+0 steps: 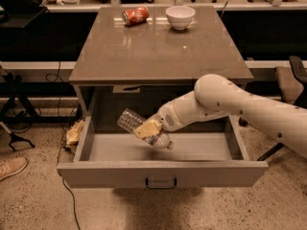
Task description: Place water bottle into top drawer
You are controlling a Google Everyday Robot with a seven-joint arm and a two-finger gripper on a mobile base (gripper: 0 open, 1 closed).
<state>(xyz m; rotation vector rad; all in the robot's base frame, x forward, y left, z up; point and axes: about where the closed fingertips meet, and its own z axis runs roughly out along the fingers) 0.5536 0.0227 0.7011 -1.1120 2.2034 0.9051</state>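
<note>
The gripper hung inside the open drawer, above its floor and a little left of its middle. Its tan fingers were opening around the middle of the bottle. The bottle sat tilted between them. Its clear ribbed base stuck out up and to the left of the gripper, and its capped end pointed down and to the right, close over the drawer floor. Whether the cap touched the floor could not be told.

The white arm ran from the gripper up and to the right, crossing over the drawer's right wall. Below the gripper, nearer the camera, stood the drawer's front panel with its small dark handle. Above the gripper spread the cabinet top. At its far edge, well beyond the gripper, a red can lay on its side, with a white bowl to the right of it, the two apart.

Left of the gripper, just outside the drawer's left wall, a crumpled yellowish scrap lay on the ground. Farther left a shoe showed at the frame's edge.
</note>
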